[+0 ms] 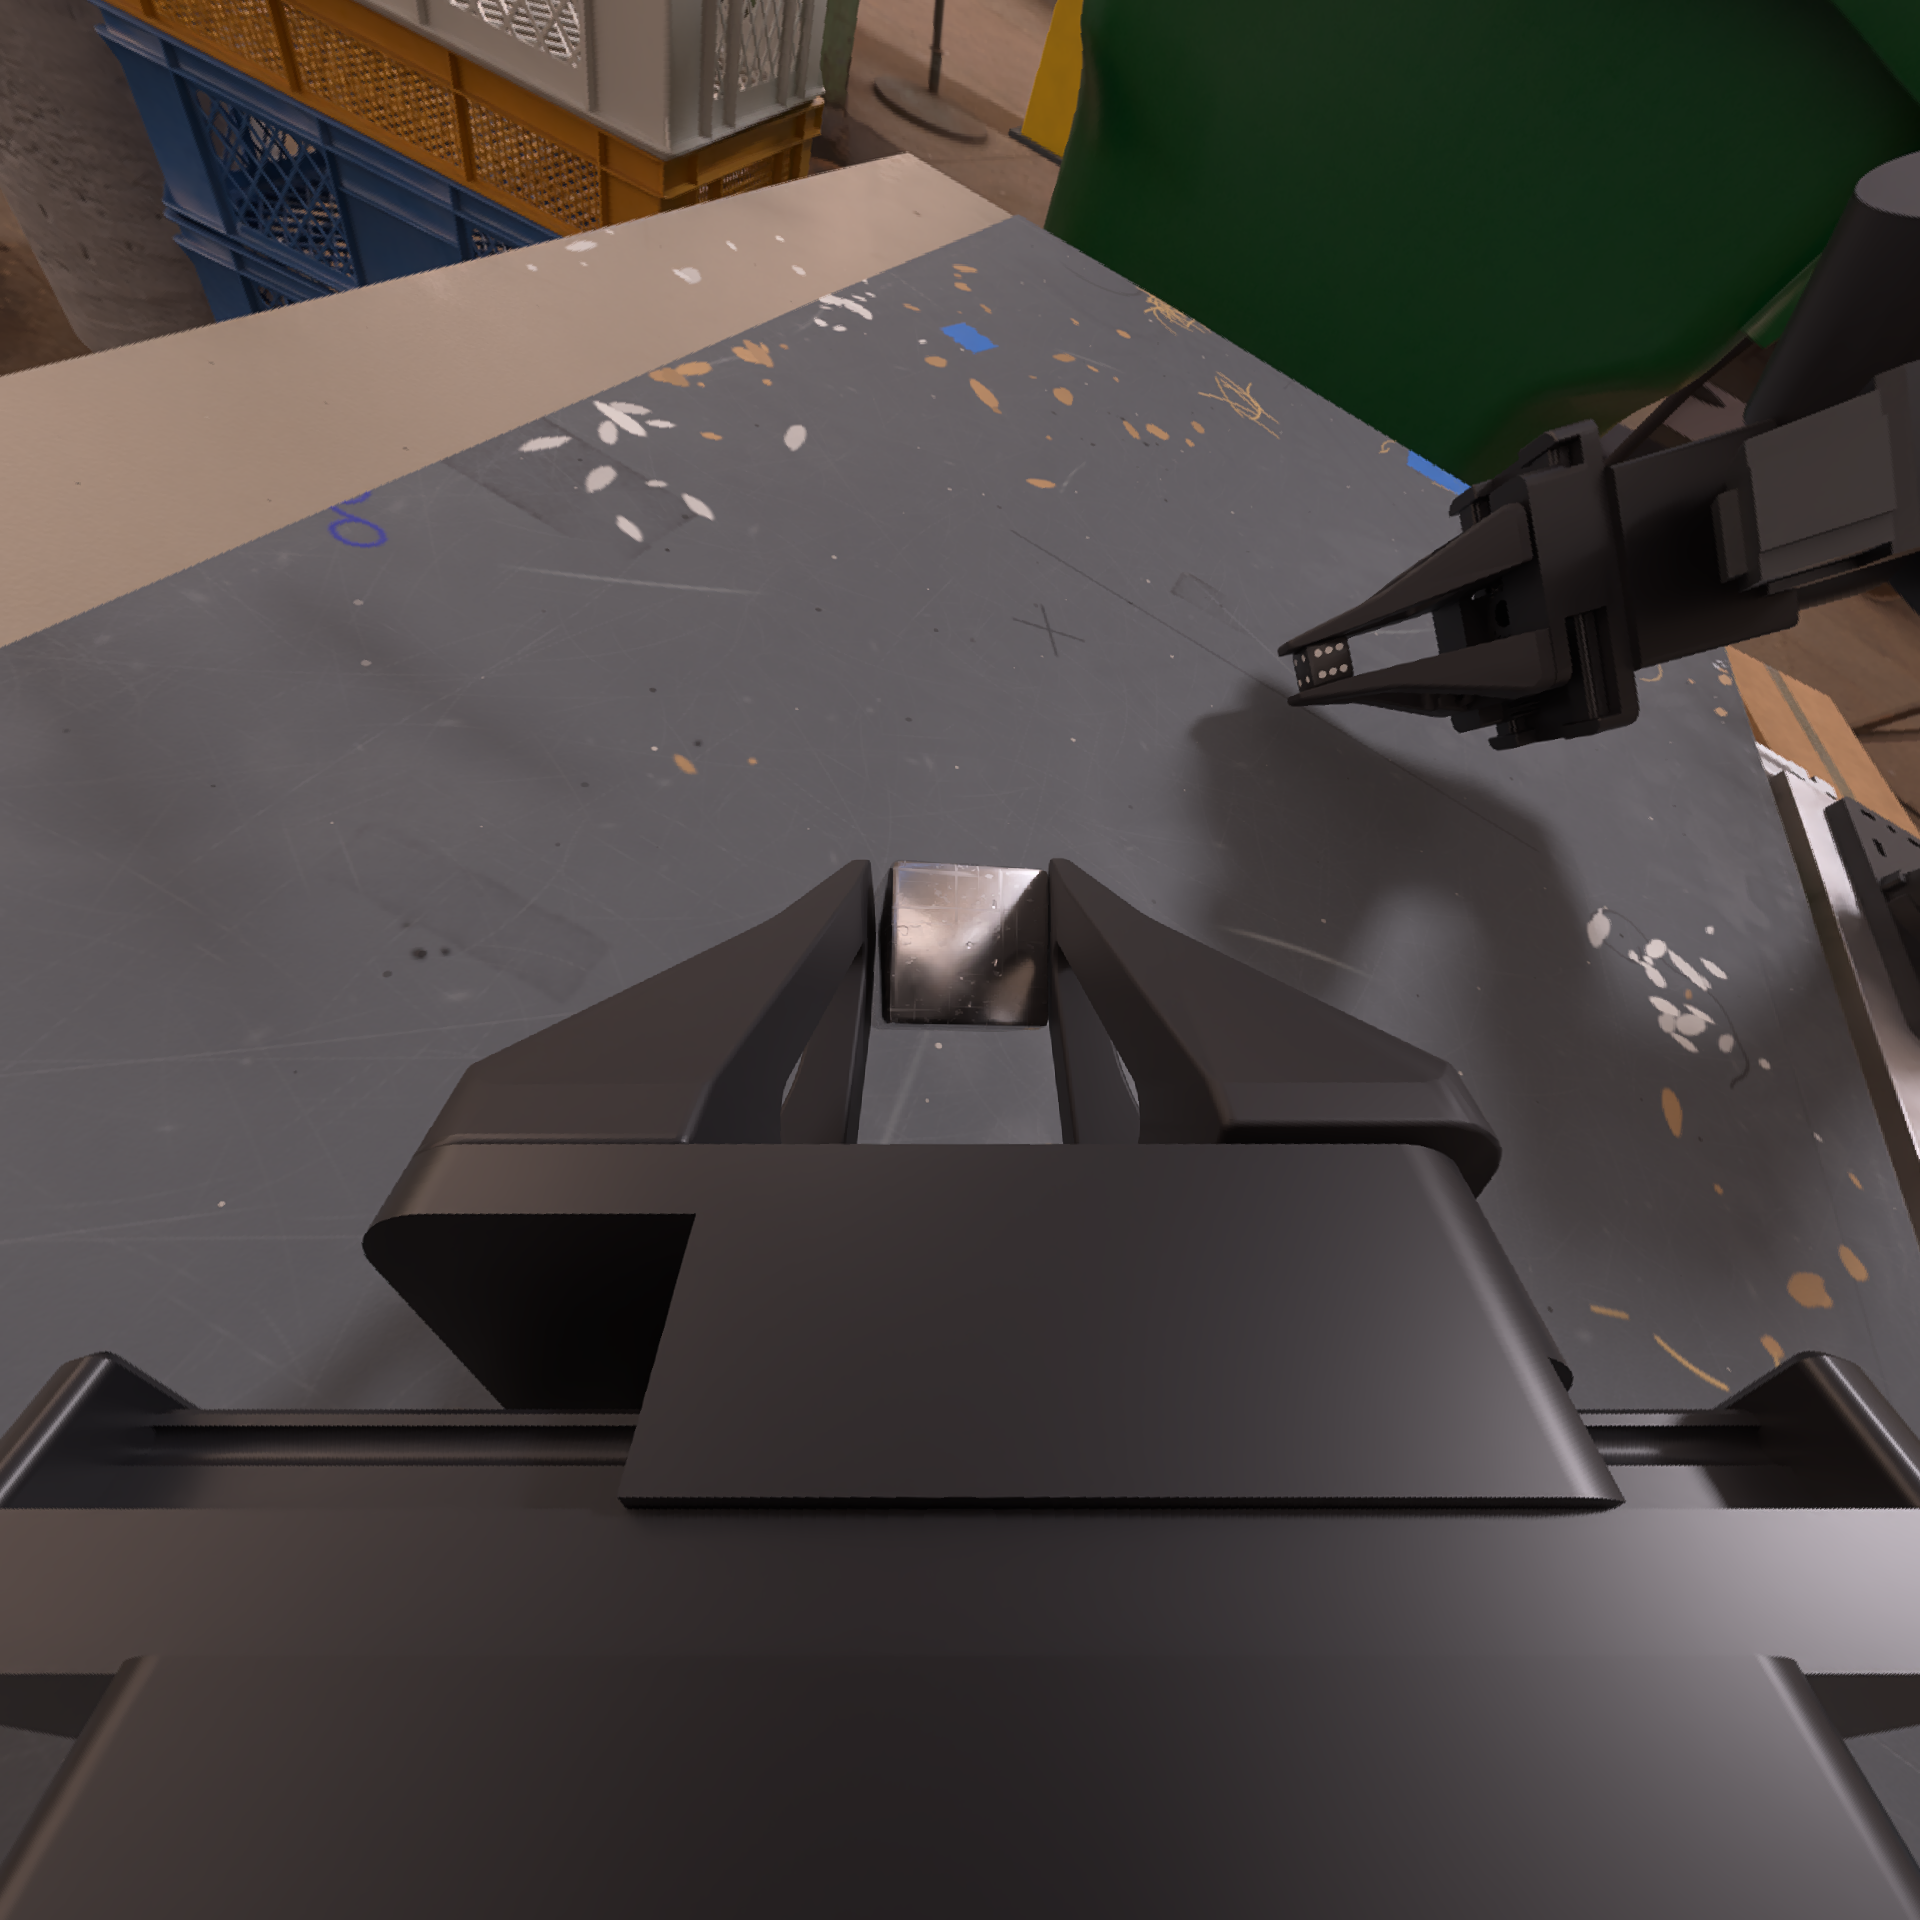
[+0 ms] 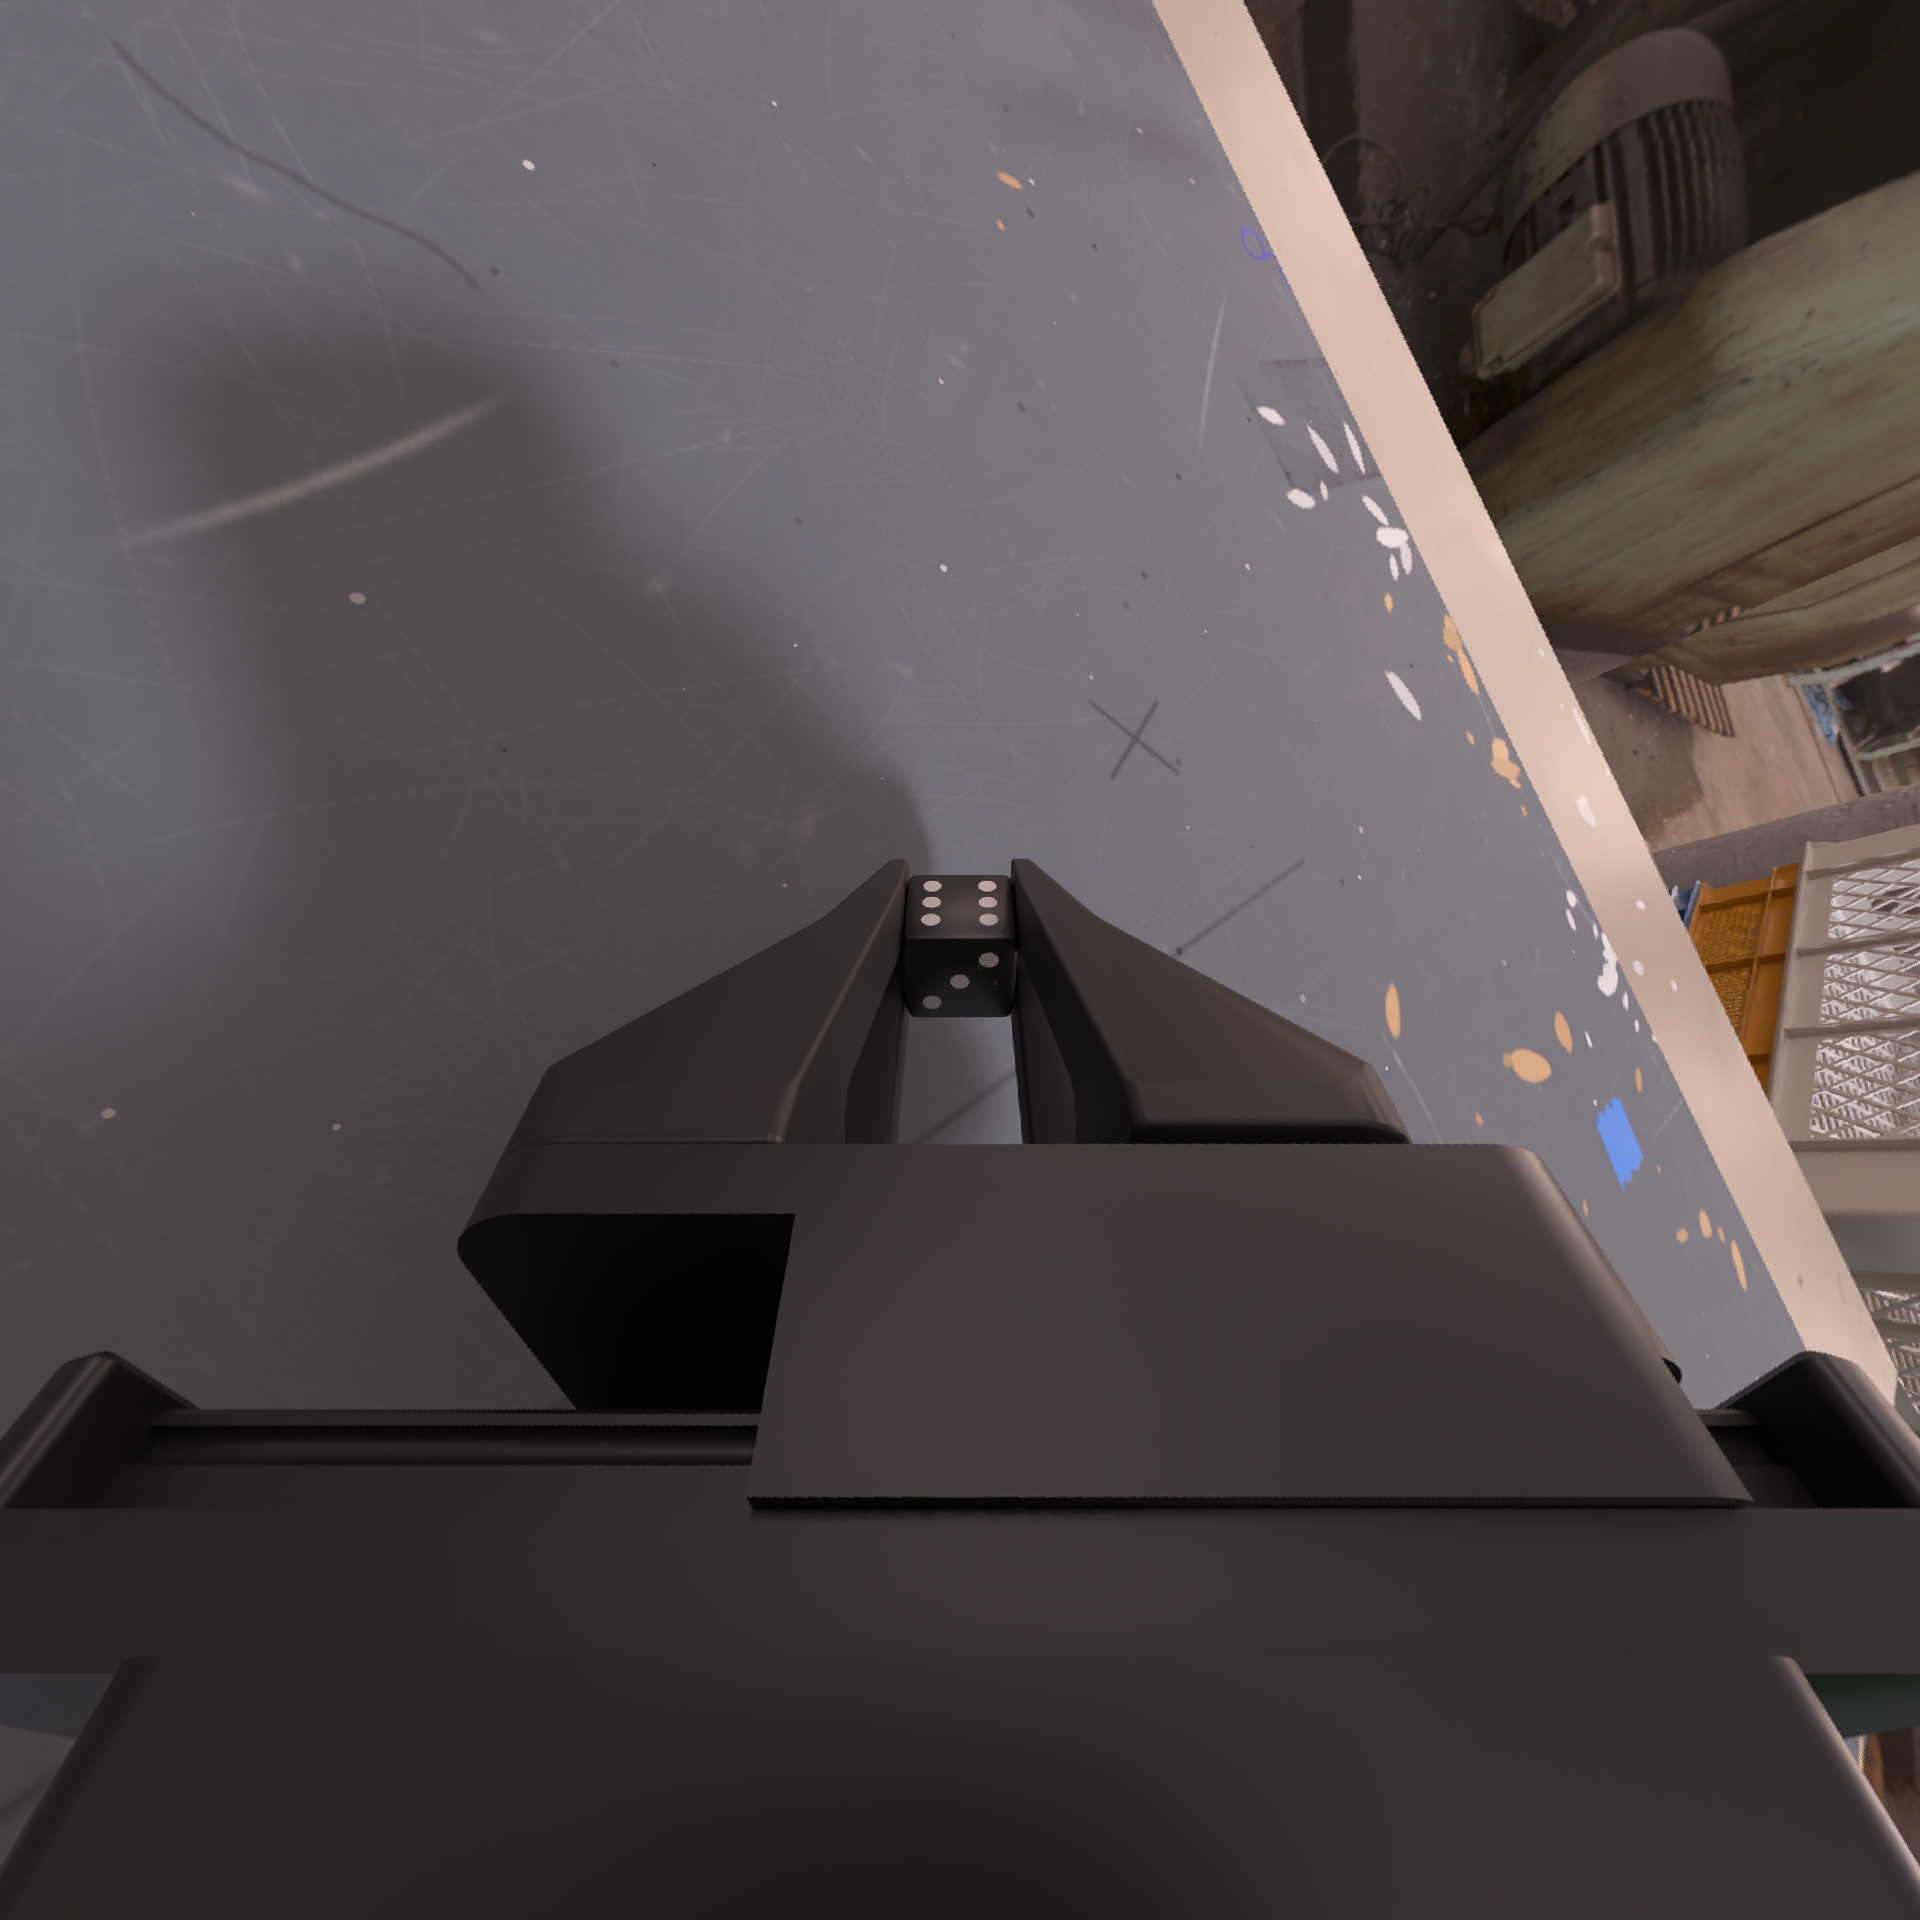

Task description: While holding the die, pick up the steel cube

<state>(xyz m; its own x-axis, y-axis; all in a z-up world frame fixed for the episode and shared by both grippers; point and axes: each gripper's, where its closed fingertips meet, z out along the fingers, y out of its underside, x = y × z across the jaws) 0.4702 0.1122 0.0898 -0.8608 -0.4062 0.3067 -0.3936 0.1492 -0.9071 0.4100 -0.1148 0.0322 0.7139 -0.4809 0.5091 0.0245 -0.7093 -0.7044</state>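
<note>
At the far left, beyond the table edge, stand stacked blue, orange and grey lattice plastic crates (image 1: 436,135). The scratched, paint-flecked grey table (image 1: 520,779) fills most of the left wrist view. In the middle of that view the left hand (image 1: 962,883) is closed narrow on the small mirror-bright steel cube (image 1: 962,940), one black finger flat against each side face near the tips. Whether the cube is clear of the table or resting on it cannot be told from this angle.

The cube looks dense and rigid, likely heavy for its size, and its polished faces are probably slippery; a hold on two opposite flat faces, centred as here, seems the safest, since an off-centre pinch could let it twist or slide out.

Further right and well apart, the right hand (image 1: 1311,665) hangs above the table, its shadow below it, pinching the small black die with white pips (image 1: 1325,661) at its fingertips. In the right wrist view the right hand (image 2: 959,883) grips the die (image 2: 958,945) squarely by two opposite faces. The die seems light and hard, and easy to keep.
</note>
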